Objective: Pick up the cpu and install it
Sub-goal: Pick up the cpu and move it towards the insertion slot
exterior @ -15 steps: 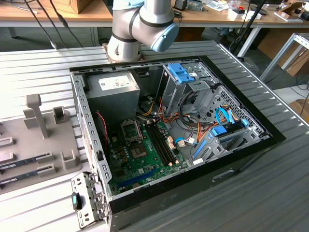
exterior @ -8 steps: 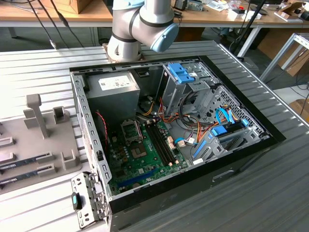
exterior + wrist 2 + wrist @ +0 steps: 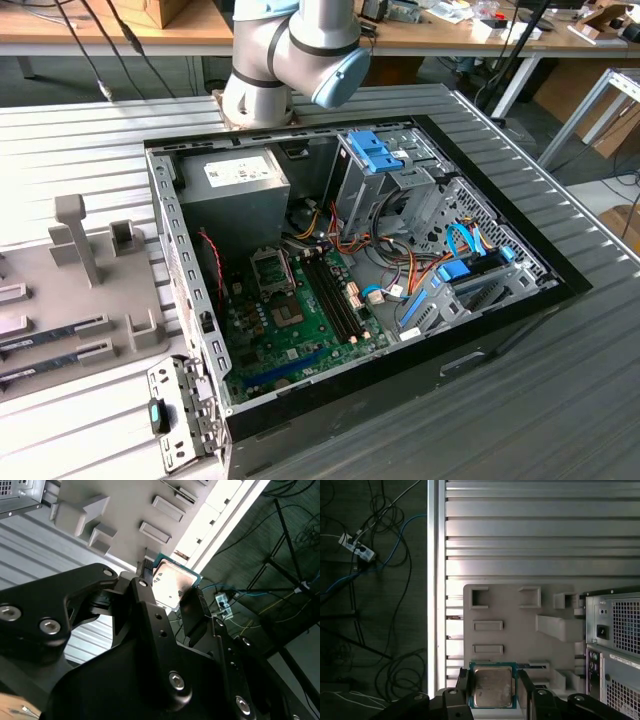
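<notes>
The claw (image 3: 493, 694) is clamped on the cpu (image 3: 492, 686): one black finger (image 3: 462, 686) bears on each of two opposite edges, metal top facing the camera in both wrist views. The cpu (image 3: 172, 582) hangs over the edge of a grey fixture (image 3: 515, 610) with rectangular pockets and raised blocks; contact with it cannot be told.

The fixture lies on a ribbed grey metal table (image 3: 520, 530). Beside it stands the case (image 3: 615, 630), touching or just beside the fixture.

In the exterior view the case (image 3: 500, 340) lies open on the table (image 3: 60, 150), with the fixture (image 3: 90, 300) at the exterior view's left. Inside are the green board (image 3: 290, 320), a power supply (image 3: 235, 185), drive cages (image 3: 390, 175) and loose wiring (image 3: 400, 270). The arm (image 3: 290, 50) stands at the case's far side.

Beyond the table edge, a dark floor (image 3: 350, 670) carries tangled cables (image 3: 395, 545). Wooden benches (image 3: 100, 25) line the room behind.
</notes>
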Controlling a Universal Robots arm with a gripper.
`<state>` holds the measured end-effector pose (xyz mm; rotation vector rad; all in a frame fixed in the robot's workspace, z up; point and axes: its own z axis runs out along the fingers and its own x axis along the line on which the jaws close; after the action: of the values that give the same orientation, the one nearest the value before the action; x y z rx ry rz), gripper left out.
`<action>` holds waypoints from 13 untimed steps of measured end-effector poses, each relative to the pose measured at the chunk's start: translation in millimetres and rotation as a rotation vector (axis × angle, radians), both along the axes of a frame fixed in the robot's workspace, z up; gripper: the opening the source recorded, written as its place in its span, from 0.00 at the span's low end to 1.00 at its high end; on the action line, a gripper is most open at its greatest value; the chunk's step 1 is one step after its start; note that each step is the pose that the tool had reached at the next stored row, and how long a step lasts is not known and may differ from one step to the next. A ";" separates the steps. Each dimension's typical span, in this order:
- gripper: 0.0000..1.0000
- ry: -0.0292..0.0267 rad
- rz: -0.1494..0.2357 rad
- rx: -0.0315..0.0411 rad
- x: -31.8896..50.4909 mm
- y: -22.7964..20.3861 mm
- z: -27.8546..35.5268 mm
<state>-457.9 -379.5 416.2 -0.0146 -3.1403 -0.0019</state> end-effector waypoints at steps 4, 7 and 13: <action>0.47 0.0000 0.000 0.0004 0.0 0.0 4.3; 0.47 0.0000 0.000 0.0006 0.0 0.0 7.2; 0.47 0.0001 0.000 0.0010 0.0 0.0 16.0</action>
<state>-457.9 -379.5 432.2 -0.0147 -3.1403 -0.0034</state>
